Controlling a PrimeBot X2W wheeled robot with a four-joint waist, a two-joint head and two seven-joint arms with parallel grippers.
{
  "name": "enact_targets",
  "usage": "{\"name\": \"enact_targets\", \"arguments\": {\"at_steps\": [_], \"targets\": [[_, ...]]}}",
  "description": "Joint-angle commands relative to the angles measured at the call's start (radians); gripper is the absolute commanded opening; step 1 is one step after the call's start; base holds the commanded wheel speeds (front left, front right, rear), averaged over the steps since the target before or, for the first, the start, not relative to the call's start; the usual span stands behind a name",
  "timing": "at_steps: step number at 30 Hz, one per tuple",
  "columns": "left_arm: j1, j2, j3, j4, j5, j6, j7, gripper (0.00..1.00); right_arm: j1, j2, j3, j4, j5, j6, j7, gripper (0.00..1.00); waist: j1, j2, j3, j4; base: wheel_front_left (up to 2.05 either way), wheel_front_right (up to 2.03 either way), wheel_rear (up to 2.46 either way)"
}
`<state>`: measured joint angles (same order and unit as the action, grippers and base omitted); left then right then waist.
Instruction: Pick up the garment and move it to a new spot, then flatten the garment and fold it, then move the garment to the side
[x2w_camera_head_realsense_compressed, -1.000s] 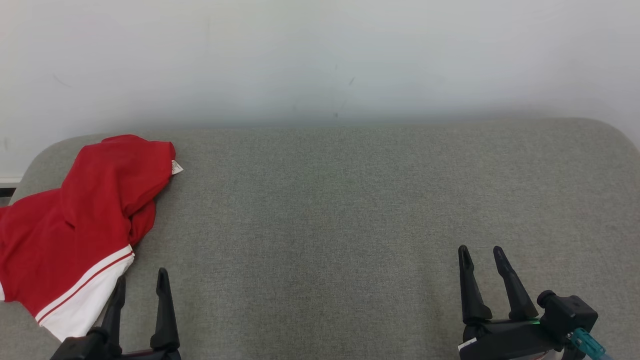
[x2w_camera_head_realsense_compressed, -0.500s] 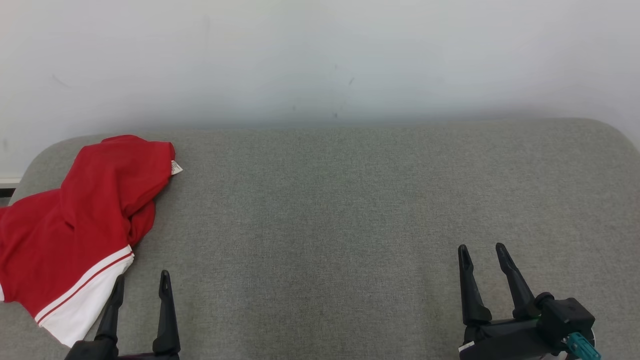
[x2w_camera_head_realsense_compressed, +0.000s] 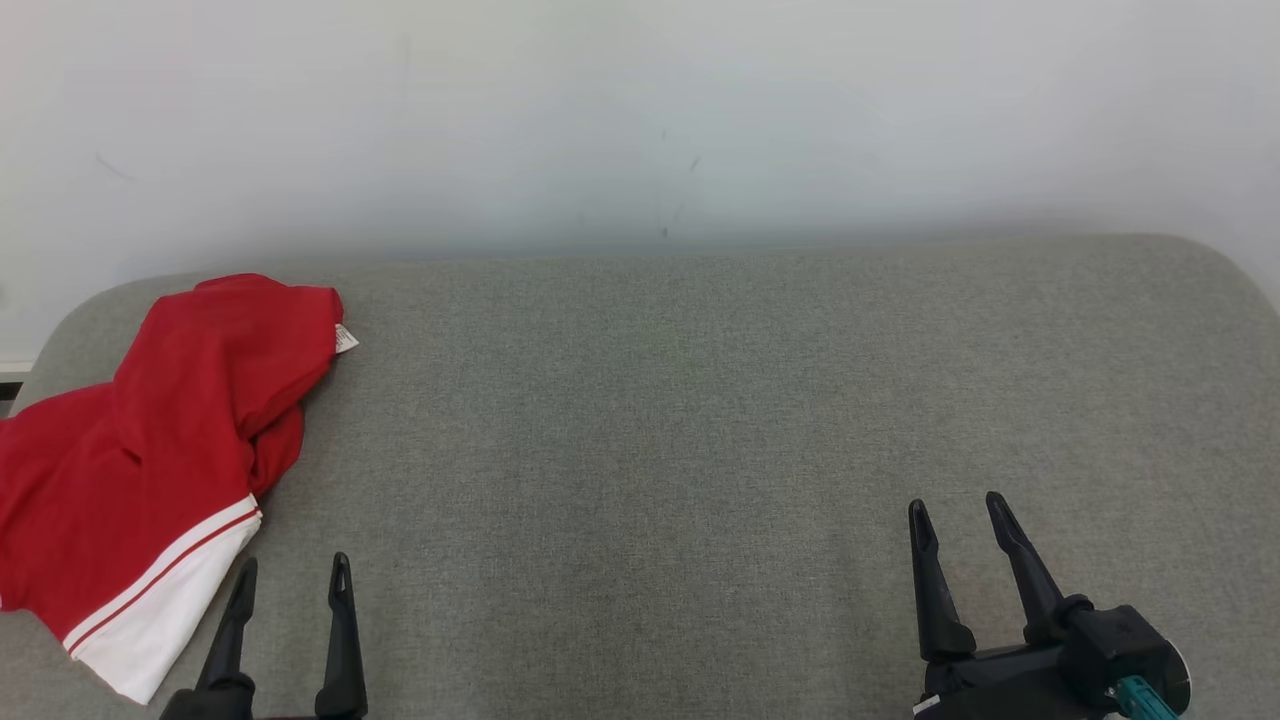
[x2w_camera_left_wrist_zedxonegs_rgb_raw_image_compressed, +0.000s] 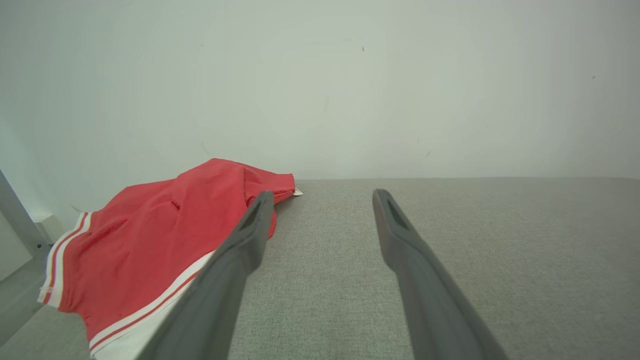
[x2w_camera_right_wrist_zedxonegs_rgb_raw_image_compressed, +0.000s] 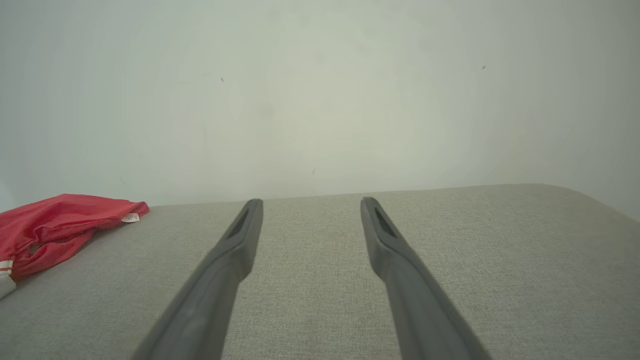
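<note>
Red garment (x2w_camera_head_realsense_compressed: 150, 450) lies crumpled at the far left end of the grey cloth-covered worktop (x2w_camera_head_realsense_compressed: 650, 450), partly over its left edge. White hem band with a thin red stripe faces the robot; small white label (x2w_camera_head_realsense_compressed: 346, 338) sticks out at the garment's far corner, near the pale wall (x2w_camera_head_realsense_compressed: 640, 120).

Left gripper (x2w_camera_head_realsense_compressed: 295, 563): fingers spread apart, nothing between them, tips just beside the white hem. They do not touch the cloth. In the left wrist view the garment (x2w_camera_left_wrist_zedxonegs_rgb_raw_image_compressed: 165, 235) sits left of and behind the left finger.

Right gripper (x2w_camera_head_realsense_compressed: 954, 502): fingers also spread, empty, over bare worktop, well apart from the garment.
</note>
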<state>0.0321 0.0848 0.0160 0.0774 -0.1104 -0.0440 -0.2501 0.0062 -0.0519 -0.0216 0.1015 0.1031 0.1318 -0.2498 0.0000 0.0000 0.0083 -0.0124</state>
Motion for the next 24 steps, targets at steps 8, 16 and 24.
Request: {"name": "enact_targets", "arguments": {"at_steps": [8,16,24], "targets": [[0.01,0.006,0.002,0.004,0.035,0.008,-0.013,1.0,0.006,0.003,0.006,-0.004,-0.041,-0.002,-0.017,1.0,0.0,0.0,0.0,-0.004,0.0,0.0,0.0],[0.003,0.009,0.006,-0.021,0.013,0.011,0.032,1.0,0.009,0.003,0.0,-0.005,-0.033,-0.002,-0.017,1.0,0.0,0.0,-0.004,-0.002,0.0,0.0,0.0],[0.019,0.005,0.012,-0.047,-0.016,0.023,0.08,1.0,0.012,0.003,-0.006,-0.003,-0.016,-0.002,-0.017,1.0,0.0,0.0,-0.008,-0.003,0.0,0.0,0.0]]}}
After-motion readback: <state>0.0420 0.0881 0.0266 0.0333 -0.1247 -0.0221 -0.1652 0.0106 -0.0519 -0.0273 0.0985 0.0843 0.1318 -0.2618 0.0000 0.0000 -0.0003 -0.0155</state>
